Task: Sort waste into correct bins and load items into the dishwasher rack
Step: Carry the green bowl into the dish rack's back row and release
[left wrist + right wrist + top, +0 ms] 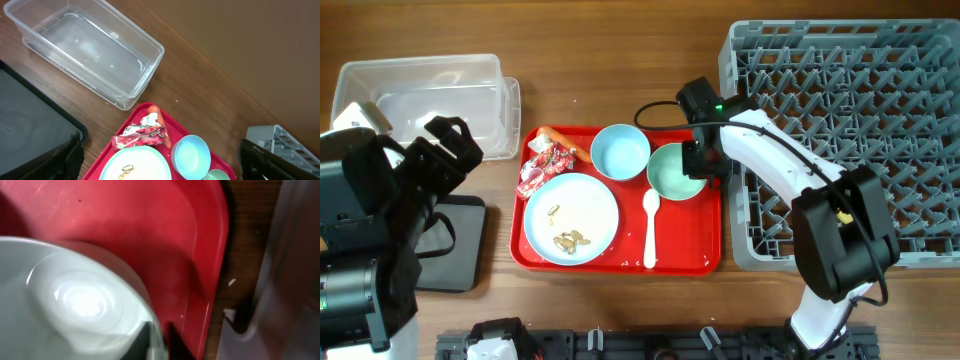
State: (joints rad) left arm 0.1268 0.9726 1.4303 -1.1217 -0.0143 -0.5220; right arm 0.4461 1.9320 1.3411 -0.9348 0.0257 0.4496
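Risk: slip | right gripper [705, 165] sat astride mint bowl [672, 172] rim, clamp couldn't be told | thin-rim hold could tip bowl short of rack [880, 90] | left gripper [162, 161] was spread

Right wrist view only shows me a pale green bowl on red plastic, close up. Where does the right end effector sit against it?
Observer: Overhead, the right end effector is at the rim of the round mint green bowl nearest the large grey plastic dishwasher rack; grip unclear.
Operator: Where is the waste?
Observer: The crinkled red-and-white wrapper and orange carrot piece lie on the red rectangular tray.
Operator: And the left arm?
Observer: The left end effector hangs open beside the clear rectangular plastic tub.
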